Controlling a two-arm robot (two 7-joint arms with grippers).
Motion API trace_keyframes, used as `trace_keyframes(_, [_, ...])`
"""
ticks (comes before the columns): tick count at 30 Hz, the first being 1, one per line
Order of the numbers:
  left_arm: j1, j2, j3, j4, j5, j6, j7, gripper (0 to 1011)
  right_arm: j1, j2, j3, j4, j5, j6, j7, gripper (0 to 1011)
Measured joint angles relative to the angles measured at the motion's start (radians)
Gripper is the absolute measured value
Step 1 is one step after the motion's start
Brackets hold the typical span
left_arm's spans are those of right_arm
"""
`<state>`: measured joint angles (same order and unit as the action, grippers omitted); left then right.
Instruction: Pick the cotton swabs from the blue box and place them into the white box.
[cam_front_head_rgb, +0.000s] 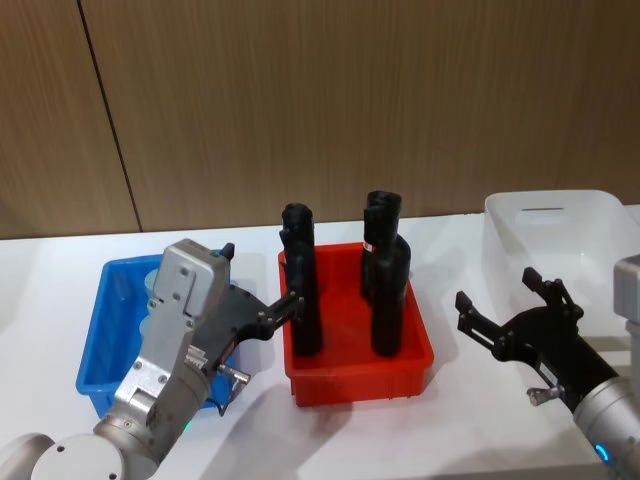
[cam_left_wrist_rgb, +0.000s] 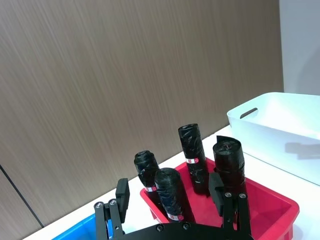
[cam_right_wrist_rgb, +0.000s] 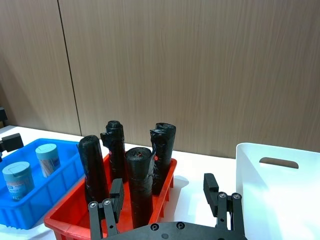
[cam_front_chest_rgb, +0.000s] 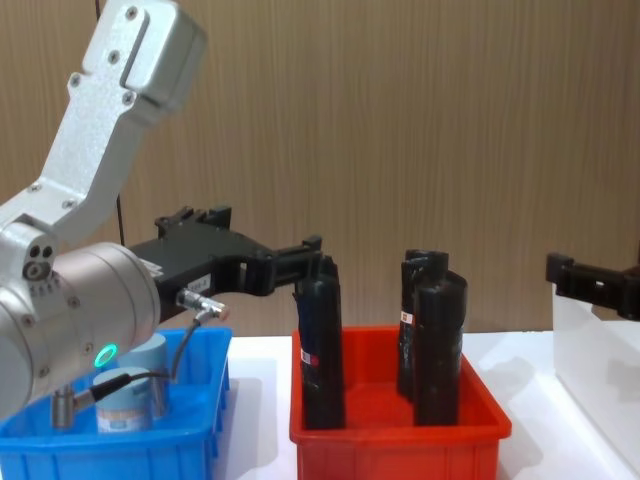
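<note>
Two grippers, both with fingers spread wide and holding nothing. The left gripper (cam_left_wrist_rgb: 170, 192) hangs raised above the blue box (cam_front_head_rgb: 100, 345) and points toward the neighbouring red bin (cam_front_head_rgb: 360, 385). One of its fingertips is close to the four black rolls (cam_front_head_rgb: 390, 290) standing in that bin. The right gripper (cam_front_head_rgb: 497, 290) hovers over the white surface (cam_front_head_rgb: 460, 420), between the red bin and the white box (cam_front_head_rgb: 560, 205). Two tubs of cotton swabs (cam_right_wrist_rgb: 48, 159) stand upright side by side in the blue box. The visible part of the white box holds nothing, so the task looks unstarted: both tubs are yet to be picked up and carried across.
</note>
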<state>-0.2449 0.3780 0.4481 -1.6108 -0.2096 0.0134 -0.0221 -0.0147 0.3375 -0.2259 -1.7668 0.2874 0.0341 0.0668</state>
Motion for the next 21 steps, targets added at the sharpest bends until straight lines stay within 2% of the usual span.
trace_keyframes(11, [-0.008, 0.000, -0.023, 0.035, -0.056, 0.017, -0.002, 1004, 0.000, 0.000, 0.000, 0.000, 0.000, 0.000, 0.000, 1001])
trace_keyframes(19, [-0.006, 0.007, -0.044, 0.054, -0.112, 0.050, 0.031, 1004, 0.000, 0.000, 0.000, 0.000, 0.000, 0.000, 0.000, 1001])
trace_keyframes(21, [-0.003, 0.011, -0.054, 0.060, -0.139, 0.066, 0.049, 1004, 0.000, 0.000, 0.000, 0.000, 0.000, 0.000, 0.000, 1001])
